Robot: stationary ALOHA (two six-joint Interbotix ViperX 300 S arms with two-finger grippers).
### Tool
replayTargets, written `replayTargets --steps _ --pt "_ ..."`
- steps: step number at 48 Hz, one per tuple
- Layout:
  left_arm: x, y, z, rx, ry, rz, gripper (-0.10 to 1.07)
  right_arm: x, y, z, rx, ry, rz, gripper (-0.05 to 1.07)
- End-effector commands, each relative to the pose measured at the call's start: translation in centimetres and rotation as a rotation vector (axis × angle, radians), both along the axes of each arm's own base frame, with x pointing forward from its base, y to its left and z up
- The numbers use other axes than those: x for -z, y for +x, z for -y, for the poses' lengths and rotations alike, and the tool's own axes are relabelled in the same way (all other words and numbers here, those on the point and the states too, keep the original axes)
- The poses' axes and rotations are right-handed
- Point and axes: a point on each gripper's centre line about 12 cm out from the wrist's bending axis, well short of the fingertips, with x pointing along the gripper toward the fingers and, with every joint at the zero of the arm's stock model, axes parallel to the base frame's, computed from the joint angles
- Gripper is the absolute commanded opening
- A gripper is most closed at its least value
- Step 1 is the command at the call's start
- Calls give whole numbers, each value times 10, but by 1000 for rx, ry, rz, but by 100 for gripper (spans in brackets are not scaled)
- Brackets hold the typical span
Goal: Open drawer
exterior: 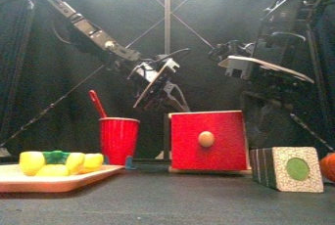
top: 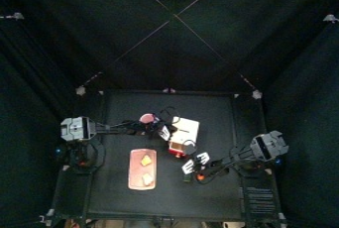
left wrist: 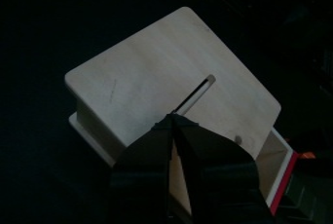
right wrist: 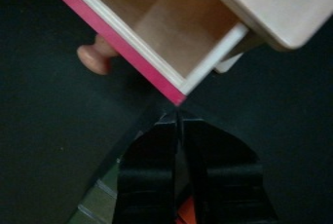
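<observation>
The drawer [exterior: 207,141] stands near the middle of the black table [top: 119,108], a small boxy unit of pale, smooth wood. Its sliding part carries a flat red front panel with a round, light wooden knob [exterior: 206,138] at its centre. In the right wrist view the sliding part [right wrist: 156,28] stands pulled out from the body, its inside a shallow open tray of bare light-brown wood with thin walls and a pink-red edge, the knob [right wrist: 95,56] sticking out from the front as a small rounded peg.

The left gripper [left wrist: 182,155] hangs over the unit's flat pale top [left wrist: 156,67], which has a narrow slot cut in it. Its two black wedge-shaped jaws meet at a point, with no gap showing between them and nothing held.

The right gripper [right wrist: 181,135] sits just near of the drawer's red front edge, apart from the knob. Its jaws stand close together with only a thin gap; I cannot tell whether anything sits between them.

Left of the drawer stands a red plastic cup [exterior: 118,139] with a red stick [exterior: 97,103] in it. At the near left, a flat pale board [exterior: 53,178] holds yellow and green blocky pieces. At the near right stands a square block [exterior: 288,167] with a green round patch on its face.
</observation>
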Motion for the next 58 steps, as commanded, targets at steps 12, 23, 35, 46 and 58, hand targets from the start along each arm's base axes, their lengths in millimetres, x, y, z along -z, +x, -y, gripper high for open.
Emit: replayTargets --steps 12,23,35,46,58 --pt "-20 -3 2 15 19 24 49 -24 -16 2 0 24 69 43" --pt "-28 -8 4 45 51 14 49 -28 -13 3 -30 8 95 43" --pt "-31 -7 3 64 87 15 49 -59 -1 1 -94 -30 152 43" --pt "-29 -6 4 68 89 9 49 -72 3 -16 -129 131 208 42" --pt "-24 -8 4 107 141 -21 49 -99 16 -13 -106 290 353 45"
